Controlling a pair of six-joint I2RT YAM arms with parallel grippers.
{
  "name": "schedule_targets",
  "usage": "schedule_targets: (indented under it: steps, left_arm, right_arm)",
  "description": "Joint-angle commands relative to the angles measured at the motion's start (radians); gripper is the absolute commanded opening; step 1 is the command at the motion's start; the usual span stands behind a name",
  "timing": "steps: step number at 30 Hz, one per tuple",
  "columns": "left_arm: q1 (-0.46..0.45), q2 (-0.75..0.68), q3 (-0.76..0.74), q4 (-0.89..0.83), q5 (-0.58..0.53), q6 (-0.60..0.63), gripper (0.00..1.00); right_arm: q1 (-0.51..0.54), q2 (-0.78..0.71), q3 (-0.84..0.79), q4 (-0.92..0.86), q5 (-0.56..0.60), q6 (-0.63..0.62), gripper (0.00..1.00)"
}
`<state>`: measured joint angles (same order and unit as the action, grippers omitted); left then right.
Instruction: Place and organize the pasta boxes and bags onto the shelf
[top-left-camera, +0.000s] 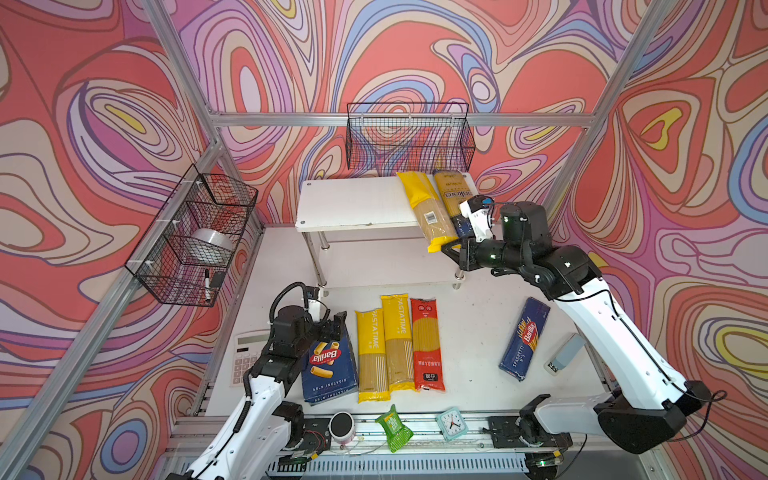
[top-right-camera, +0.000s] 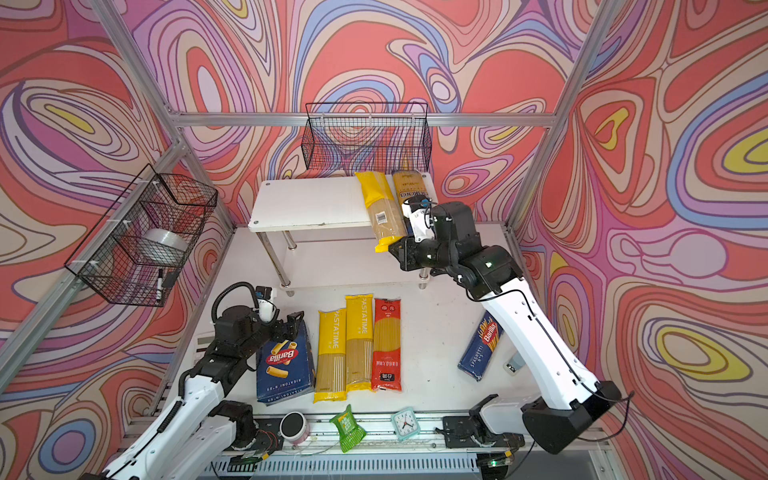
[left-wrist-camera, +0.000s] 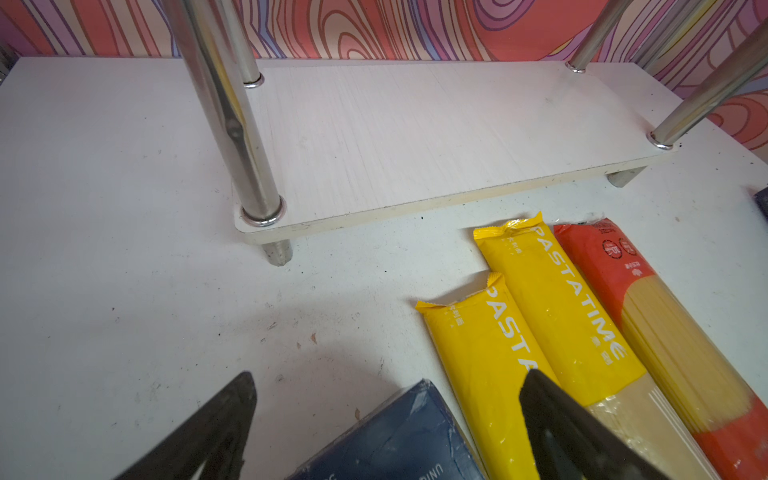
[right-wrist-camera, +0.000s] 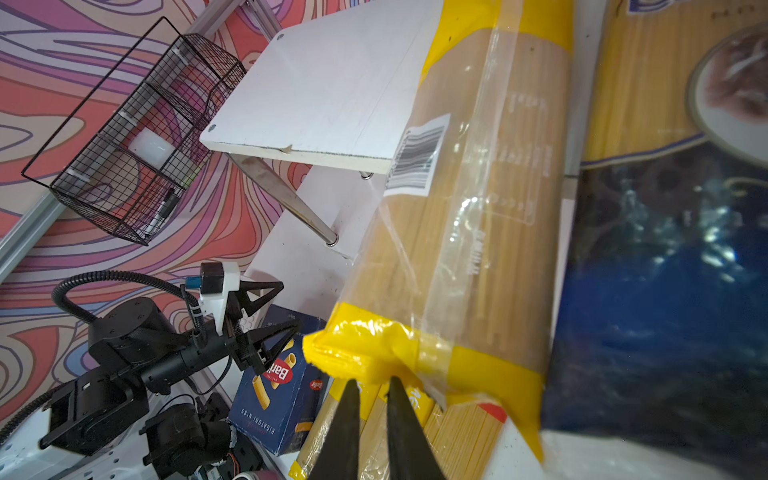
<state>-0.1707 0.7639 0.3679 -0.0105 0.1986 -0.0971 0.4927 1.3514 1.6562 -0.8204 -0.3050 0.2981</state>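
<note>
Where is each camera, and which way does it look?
Both top views: high in front, looking down on the table, the shelf, the left arm and right arm.
Left wrist: low over the table, facing the shelf's bottom board; the open left hand shows.
Right wrist: beside the shelf's top, looking along a yellow bag; the right hand shows, the left hand too.
Shared: both wrist views show the rigatoni box.

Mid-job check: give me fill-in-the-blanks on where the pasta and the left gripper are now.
The yellow bag and gold-and-blue bag lie on the shelf's ___ tier.
The spaghetti box lies on the table by the ___ arm.
The left gripper, jaws ___, hovers over the rigatoni box.
Missing: top; right; open
</note>
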Motion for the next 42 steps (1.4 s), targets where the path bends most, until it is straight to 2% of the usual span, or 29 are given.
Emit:
schedule_targets:
  steps: [1, 13, 25, 30, 34, 42]
  left_arm:
    - [-0.004, -0.017, 0.002, 0.010, 0.008, 0.017, 1.00]
    - [-0.004, -0.020, 0.000, 0.009, 0.005, 0.016, 1.00]
    - [-0.004, -0.017, 0.001, 0.010, 0.003, 0.016, 1.00]
    - [-0.004, -0.023, -0.001, 0.010, 0.019, 0.020, 1.00]
    - [-0.004, -0.061, -0.005, 0.014, 0.038, -0.021, 1.00]
    - [-0.004, -0.162, 0.027, -0.026, 0.129, -0.123, 1.00]
  right_arm:
    - [0.006, 0.025, -0.006, 0.064, -0.020, 0.010, 0.13]
    - [0.007, 0.110, 0.023, 0.141, -0.022, 0.003, 0.13]
    - [0.007, 0.185, 0.141, 0.081, -0.001, -0.057, 0.16]
    - [0.009, 0.118, 0.112, 0.053, -0.046, -0.088, 0.25]
    - [0.050, 0.034, 0.071, 0.005, -0.036, -0.146, 0.34]
    - [0.101, -0.156, -0.115, -0.002, -0.022, -0.149, 0.40]
